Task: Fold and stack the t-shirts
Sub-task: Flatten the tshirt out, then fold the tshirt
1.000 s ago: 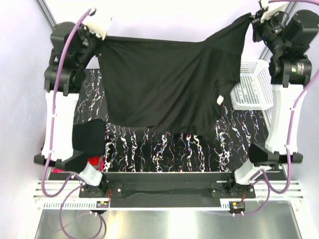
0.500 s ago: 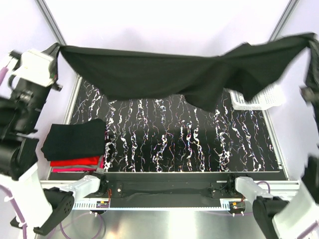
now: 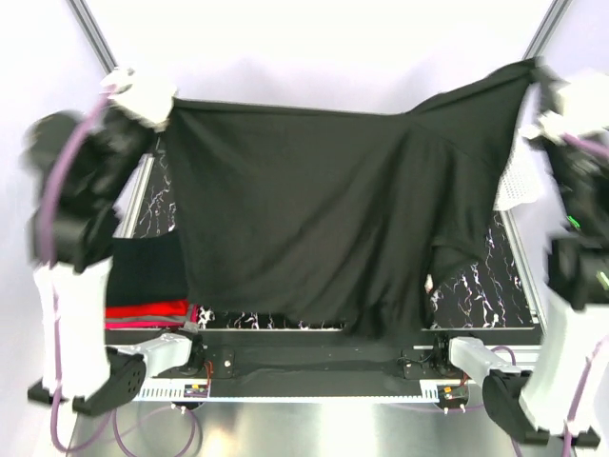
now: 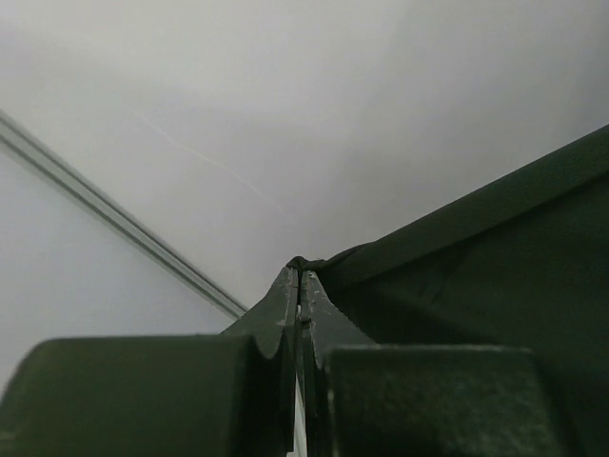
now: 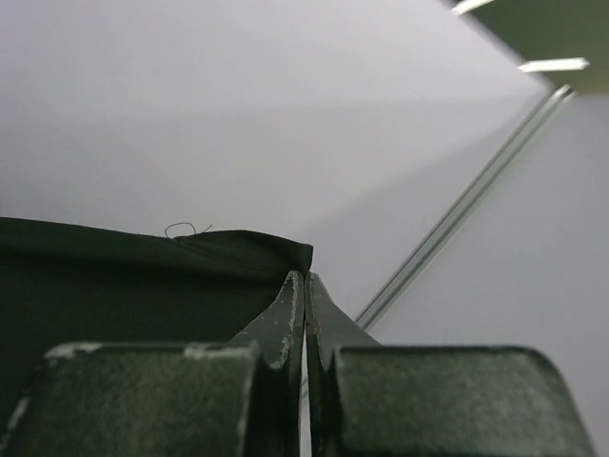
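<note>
Black shirt [image 3: 314,219] hangs spread wide above the marbled surface [image 3: 473,282], stretched between two raised, motion-blurred arms. Its far-left corner is pinched in the left tool [image 4: 300,278], whose fingers are pressed together on the cloth edge. Its far-right corner is clamped the same way in the right tool [image 5: 304,278]. The lower hem droops toward the near edge. At near left lies a folded stack [image 3: 143,286]: black on top, red beneath, a sliver of pink. A white basket [image 3: 514,186] peeks out at right, behind the shirt.

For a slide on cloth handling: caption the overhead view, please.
Left end effector and right end effector hold a black t-shirt spread above the table.
</note>
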